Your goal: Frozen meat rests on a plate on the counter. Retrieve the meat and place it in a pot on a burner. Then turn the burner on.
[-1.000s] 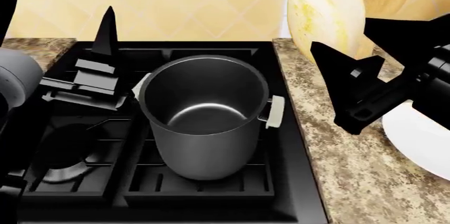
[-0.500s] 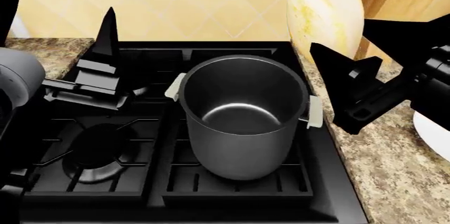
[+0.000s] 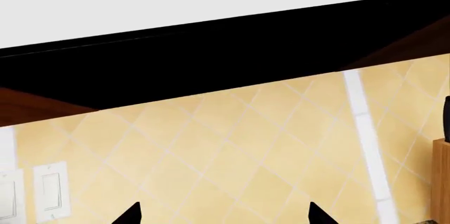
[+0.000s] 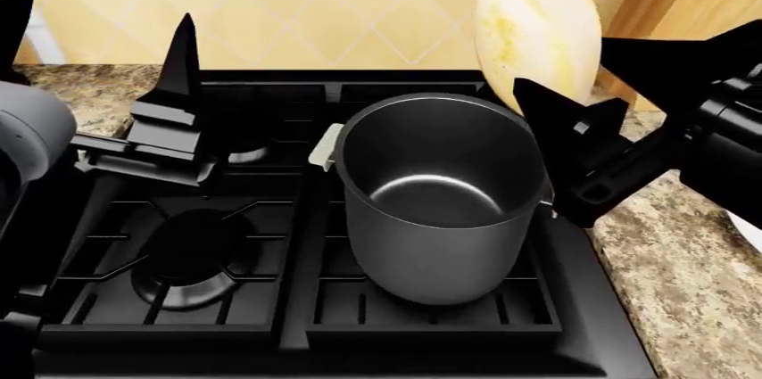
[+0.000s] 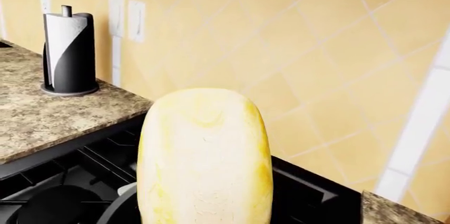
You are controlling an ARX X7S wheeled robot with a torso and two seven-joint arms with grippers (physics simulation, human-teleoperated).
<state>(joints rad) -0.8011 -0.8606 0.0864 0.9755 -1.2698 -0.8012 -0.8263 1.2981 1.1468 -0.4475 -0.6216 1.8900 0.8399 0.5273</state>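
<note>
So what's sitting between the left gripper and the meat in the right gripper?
In the head view, the pot on the stove stands between the left gripper and the raised meat held by the right gripper.

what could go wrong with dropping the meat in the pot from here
The meat, held in the right gripper, hangs high over the far right rim of the pot, not its middle; released now, it could clip the rim and land on the counter. A drop from this height might also jolt the tall pot on its burner.
</note>
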